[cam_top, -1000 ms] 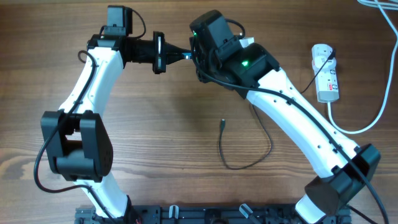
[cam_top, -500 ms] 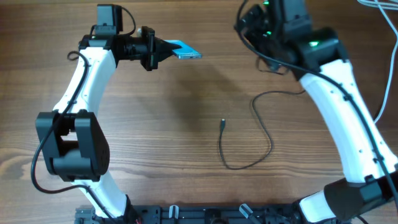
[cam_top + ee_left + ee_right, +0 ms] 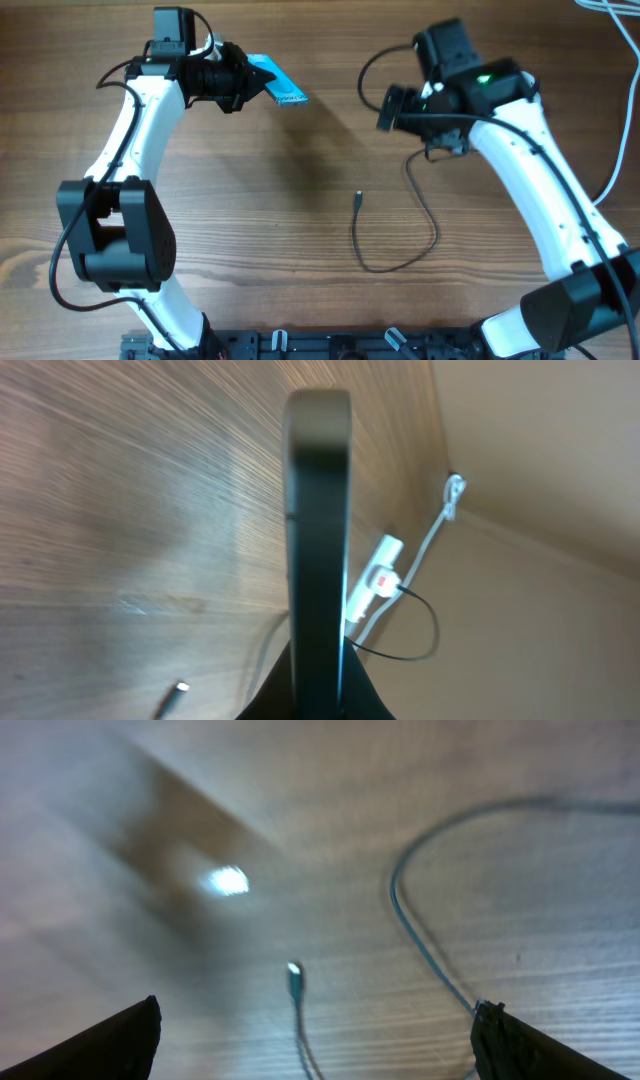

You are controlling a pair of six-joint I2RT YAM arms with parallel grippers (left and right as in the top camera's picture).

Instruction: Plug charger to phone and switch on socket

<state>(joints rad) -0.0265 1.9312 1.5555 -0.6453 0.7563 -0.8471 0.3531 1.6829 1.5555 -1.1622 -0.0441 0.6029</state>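
Observation:
My left gripper (image 3: 247, 80) is shut on the phone (image 3: 277, 82), a cyan-lit slab held in the air at the back left. In the left wrist view the phone (image 3: 318, 540) stands edge-on between the fingers. The charger cable (image 3: 430, 232) loops on the table, its plug tip (image 3: 357, 197) lying free at the centre. My right gripper (image 3: 388, 108) hovers above and behind the tip, open and empty; the right wrist view shows the tip (image 3: 295, 975) between the spread fingers (image 3: 318, 1015). The socket (image 3: 375, 575) shows only in the left wrist view; my right arm hides it overhead.
A thicker white cable (image 3: 612, 185) runs along the right edge of the table, also seen in the left wrist view (image 3: 440, 510). The table's far edge meets a beige wall behind the socket.
My right gripper left the phone, swung away to the back right, then came down and left over the charger cable. The left gripper shifted slightly left and turned the phone.

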